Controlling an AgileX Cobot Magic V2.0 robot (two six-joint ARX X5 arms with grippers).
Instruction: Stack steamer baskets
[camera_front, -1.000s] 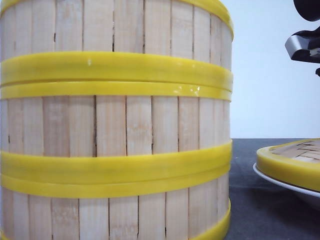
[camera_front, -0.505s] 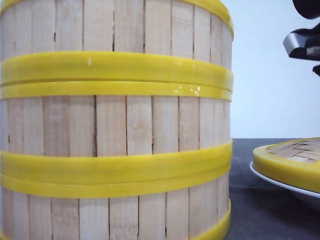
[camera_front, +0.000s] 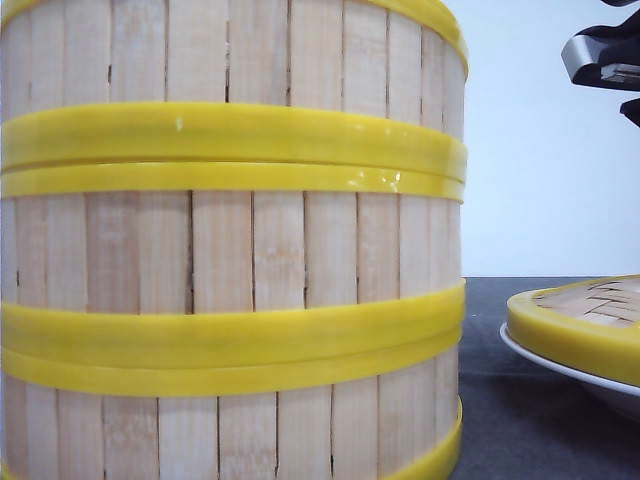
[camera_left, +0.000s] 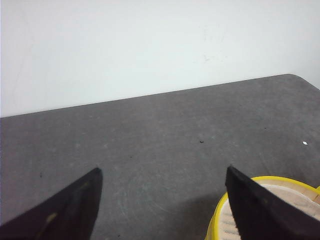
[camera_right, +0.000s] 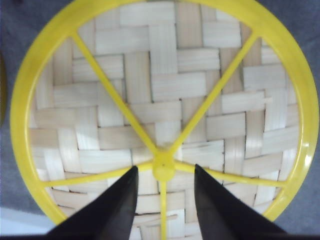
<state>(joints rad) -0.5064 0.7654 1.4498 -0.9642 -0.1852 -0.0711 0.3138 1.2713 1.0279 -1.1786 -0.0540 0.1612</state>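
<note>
Dark grey table (camera_front: 530, 400) under a white wall carries the steamer baskets (camera_front: 230, 250), stacked upright at near left, axis vertical. At right, a lid (camera_front: 580, 320) lies flat on a plate (camera_front: 560, 365). Left gripper (camera_left: 160, 200) gapes wide, empty; right gripper (camera_right: 162, 200), jaws slightly parted, hovers empty over the lid's hub.

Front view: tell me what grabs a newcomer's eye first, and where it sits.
The stacked steamer baskets fill the left and centre of the front view, three tiers of pale slats split by glossy yellow bands, right up against the camera. At the right edge, a yellow-rimmed woven lid rests on a white plate. In the right wrist view, the right claw hangs open above the lid's yellow hub.
</note>
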